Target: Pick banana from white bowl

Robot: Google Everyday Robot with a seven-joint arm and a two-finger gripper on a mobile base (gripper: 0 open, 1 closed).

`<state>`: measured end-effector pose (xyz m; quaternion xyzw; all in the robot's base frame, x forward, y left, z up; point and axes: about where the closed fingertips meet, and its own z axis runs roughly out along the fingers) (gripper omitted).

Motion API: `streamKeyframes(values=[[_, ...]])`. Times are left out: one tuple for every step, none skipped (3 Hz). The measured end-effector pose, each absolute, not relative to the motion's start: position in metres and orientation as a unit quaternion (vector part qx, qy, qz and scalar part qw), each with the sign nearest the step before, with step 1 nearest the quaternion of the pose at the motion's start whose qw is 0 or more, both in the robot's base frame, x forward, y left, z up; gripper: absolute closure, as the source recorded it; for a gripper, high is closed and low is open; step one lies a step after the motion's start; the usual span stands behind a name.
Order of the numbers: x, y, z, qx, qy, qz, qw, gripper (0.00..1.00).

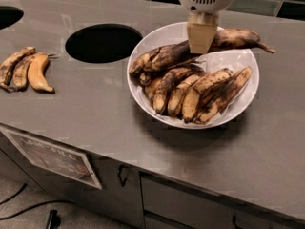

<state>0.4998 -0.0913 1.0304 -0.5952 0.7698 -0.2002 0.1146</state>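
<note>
The white bowl (159, 36) stands on the grey counter, right of centre, and holds several brown-streaked bananas (200, 92). The banana (238, 37), long and almost wholly dark, lies across the back of the pile, and its stem end reaches out over the bowl's right rim. My gripper (200, 44) comes down from the top edge over the back of the bowl. Its beige fingers (200, 35) are shut on the banana's middle. The part of the banana behind the fingers is hidden.
Three small bananas (26, 70), one orange-yellow, lie on the counter at the far left. A round dark hole (103, 43) opens in the counter just left of the bowl, and another (7, 15) at the top left corner. Cabinet fronts with a label (52, 159) are below.
</note>
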Motion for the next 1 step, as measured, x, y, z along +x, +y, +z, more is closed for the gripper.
streamKeyframes(values=[[0.5082, -0.0823, 1.0368, -0.598, 0.763, -0.201, 0.143, 1.0]])
